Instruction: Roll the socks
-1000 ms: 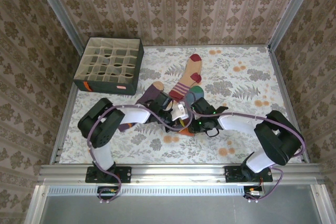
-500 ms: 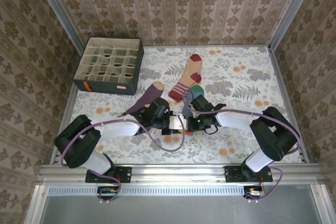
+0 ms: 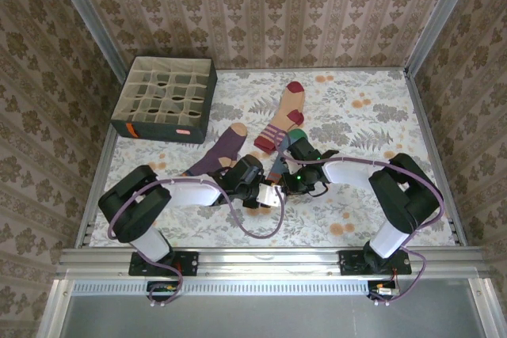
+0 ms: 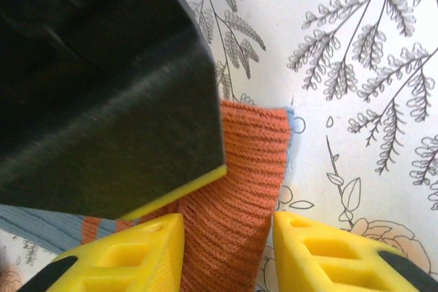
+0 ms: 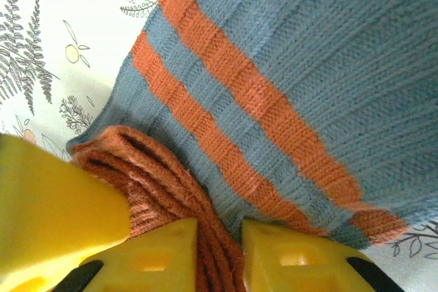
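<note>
Right gripper (image 5: 219, 256) is clamped on the orange cuff (image 5: 171, 189) of the blue sock (image 5: 328, 66). In its wrist view the two yellow fingers (image 5: 161, 261) sit close together, with several rolled folds of the orange knit squeezed between them. The blue-grey leg with its two orange stripes spreads up and to the right over the flowered table (image 5: 61, 39). A larger yellow finger at lower left touches the same roll, and I read it as the left arm's. Left gripper (image 4: 229, 254) has its jaws parted either side of the cuff. One pad looks to be against the knit and the other just beside it, so I cannot tell whether it grips or has let go. A black block with a yellow edge, apparently the right arm's finger, lies over the cuff at upper left of that view. From above, both grippers meet tip to tip near the middle of the table, towards the near edge, and the blue sock runs back from them to its green toe. Purple sock (image 3: 223, 148) lies flat just left of them, tan toe pointing far right, past the right side of the box (image 3: 165, 99) in the far left corner. Peach sock (image 3: 283, 112) lies flat behind, maroon toe pointing to the far wall and striped cuff next to the green toe
</note>
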You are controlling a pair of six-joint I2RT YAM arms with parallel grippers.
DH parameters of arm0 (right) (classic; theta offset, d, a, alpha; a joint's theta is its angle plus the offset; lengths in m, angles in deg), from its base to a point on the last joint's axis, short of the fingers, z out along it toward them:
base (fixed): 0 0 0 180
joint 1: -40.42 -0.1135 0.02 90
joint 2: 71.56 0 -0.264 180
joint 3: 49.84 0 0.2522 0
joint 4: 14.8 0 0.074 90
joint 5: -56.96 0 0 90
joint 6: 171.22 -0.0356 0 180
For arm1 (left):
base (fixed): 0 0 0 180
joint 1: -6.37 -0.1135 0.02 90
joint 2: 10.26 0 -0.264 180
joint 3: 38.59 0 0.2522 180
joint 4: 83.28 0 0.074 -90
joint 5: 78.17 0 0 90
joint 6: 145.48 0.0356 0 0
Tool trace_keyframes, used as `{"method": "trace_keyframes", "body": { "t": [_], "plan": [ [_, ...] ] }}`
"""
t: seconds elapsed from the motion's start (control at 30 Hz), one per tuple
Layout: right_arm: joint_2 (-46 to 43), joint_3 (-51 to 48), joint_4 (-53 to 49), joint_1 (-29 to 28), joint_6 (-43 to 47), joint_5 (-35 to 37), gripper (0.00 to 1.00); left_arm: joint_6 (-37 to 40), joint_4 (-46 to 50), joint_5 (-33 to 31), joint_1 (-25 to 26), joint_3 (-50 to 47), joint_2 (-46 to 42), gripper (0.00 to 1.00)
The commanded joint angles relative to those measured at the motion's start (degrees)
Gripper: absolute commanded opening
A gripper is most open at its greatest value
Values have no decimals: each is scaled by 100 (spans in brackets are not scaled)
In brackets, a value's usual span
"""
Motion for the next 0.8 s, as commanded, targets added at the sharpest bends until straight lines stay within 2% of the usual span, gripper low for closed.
{"method": "trace_keyframes", "body": {
  "t": [0.0,0.2,0.27,0.3,0.37,0.4,0.5,0.63,0.77],
  "plan": [
    [528,-376,-1056,-3,127,338,17,334,33,-52,-90,53,115,40],
    [415,-396,-986,20,215,282,16,513,200,-179,-137,183,461,40],
    [228,-457,-868,50,191,276,20,390,464,-227,-126,353,557,34],
    [61,-539,-743,84,133,244,26,159,707,-300,-118,524,611,29],
    [-382,-753,-428,217,-39,133,34,-199,1505,-286,-136,978,753,14],
    [-685,-904,-230,328,-147,47,35,-338,1916,-188,-144,1206,837,8],
    [-1675,-1371,367,646,-440,-167,36,-660,2726,302,-159,1654,1018,1],
    [-2795,-1845,817,785,-594,-17,30,-1180,3188,1106,-298,2030,1191,1],
    [-3338,-2209,1137,782,-594,82,29,-1635,3709,1751,-497,2522,1506,2]
  ]
}}
